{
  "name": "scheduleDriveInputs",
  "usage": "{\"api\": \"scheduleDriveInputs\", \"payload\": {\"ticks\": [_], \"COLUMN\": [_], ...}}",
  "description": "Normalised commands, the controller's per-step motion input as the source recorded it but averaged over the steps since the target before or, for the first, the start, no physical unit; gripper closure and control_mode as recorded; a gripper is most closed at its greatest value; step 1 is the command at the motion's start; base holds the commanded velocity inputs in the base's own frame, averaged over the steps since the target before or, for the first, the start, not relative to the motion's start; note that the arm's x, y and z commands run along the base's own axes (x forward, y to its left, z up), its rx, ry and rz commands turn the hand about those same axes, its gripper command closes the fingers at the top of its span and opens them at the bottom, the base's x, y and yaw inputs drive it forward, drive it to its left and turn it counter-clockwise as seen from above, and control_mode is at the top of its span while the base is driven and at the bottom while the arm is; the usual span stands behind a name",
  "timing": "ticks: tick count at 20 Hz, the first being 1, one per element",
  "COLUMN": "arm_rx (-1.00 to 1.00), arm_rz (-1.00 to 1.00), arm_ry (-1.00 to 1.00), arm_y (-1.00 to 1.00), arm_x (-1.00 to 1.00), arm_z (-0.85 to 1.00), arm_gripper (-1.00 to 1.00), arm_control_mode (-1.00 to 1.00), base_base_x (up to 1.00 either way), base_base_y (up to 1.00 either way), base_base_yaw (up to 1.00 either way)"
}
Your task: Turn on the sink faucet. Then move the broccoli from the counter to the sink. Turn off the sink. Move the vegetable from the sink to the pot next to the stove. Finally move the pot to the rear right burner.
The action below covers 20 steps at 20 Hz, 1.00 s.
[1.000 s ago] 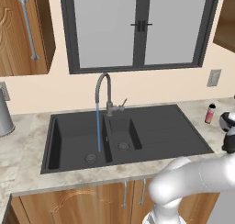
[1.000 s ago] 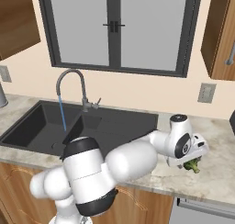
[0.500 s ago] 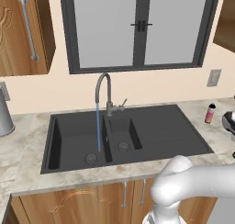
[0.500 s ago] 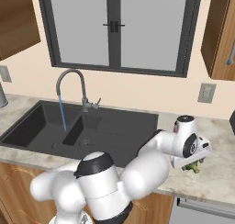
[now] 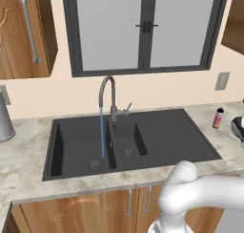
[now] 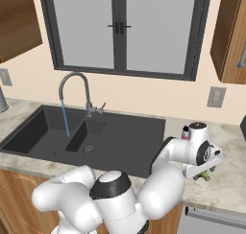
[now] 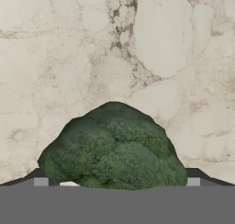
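Observation:
In the hand view the green broccoli (image 7: 114, 147) lies on the marbled counter (image 7: 69, 58), between the two finger tips of my open gripper (image 7: 117, 184). From the right base view my gripper (image 6: 202, 169) hangs just over the broccoli (image 6: 206, 176), right of the sink (image 6: 125, 146), and hides most of it. The sink faucet (image 5: 112, 96) runs a thin blue stream into the large basin of the sink (image 5: 71, 146). The pot (image 5: 238, 128) shows partly at the right edge.
A small bottle (image 5: 218, 117) stands on the counter right of the drainboard, just behind my hand. A steel canister (image 5: 5, 122) sits at the far left. My own arm fills the foreground. Wall outlet (image 6: 216, 97) and window lie behind.
My hand has edged right and down over the broccoli, and the arm's elbow has swung lower. Water keeps running. The broccoli has not moved.

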Motion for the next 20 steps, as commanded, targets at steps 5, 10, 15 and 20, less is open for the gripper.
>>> {"api": "scheduleDriveInputs", "payload": {"ticks": [5,10,15,20], "arm_rx": [0.05,0.03,0.01,0.05], "arm_rz": [0.09,0.07,0.06,0.07], "arm_ry": [0.00,0.02,0.04,0.02], "arm_y": [-0.18,-0.10,0.03,0.02], "arm_x": [0.00,0.00,0.00,0.00], "arm_z": [-0.22,-0.30,-0.42,-0.48], "arm_gripper": [-1.00,-1.00,1.00,1.00], "arm_control_mode": [-1.00,-1.00,-1.00,-1.00], "base_base_x": [0.00,0.00,0.00,0.00], "base_base_y": [0.00,0.00,0.00,0.00], "base_base_yaw": [0.00,0.00,0.00,0.00]}}
